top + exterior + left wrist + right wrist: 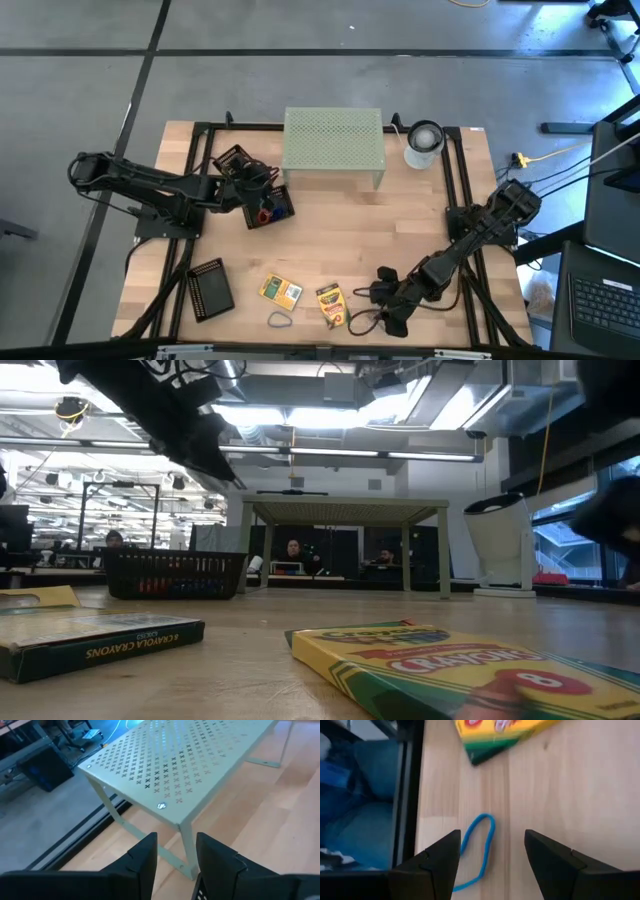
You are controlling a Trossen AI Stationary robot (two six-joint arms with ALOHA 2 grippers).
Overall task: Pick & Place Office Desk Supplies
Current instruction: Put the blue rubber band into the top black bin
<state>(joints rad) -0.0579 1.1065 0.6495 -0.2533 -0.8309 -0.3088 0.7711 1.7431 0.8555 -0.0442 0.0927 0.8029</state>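
Spread wide and holding nothing, the right gripper [490, 857] hangs low over a blue rubber-band loop [477, 851] lying between its fingers, seemingly lined up to pinch it, a crayon box [502, 732] just beyond, while the left gripper [175, 855], partly open and empty, waits over a black mesh tray [262, 203].

we cannot make out what fills the black mesh tray [268, 205] under the left arm; only red and blue specks show from above. in the right wrist view the yellow-green crayon box [507, 734] is cut off at twelve o'clock, and the blue rubber-band loop [479, 851] runs behind the left-hand finger. in the low view the nearest crayon box [470, 670] is cropped at five o'clock, and the people behind the table are too small to tell.
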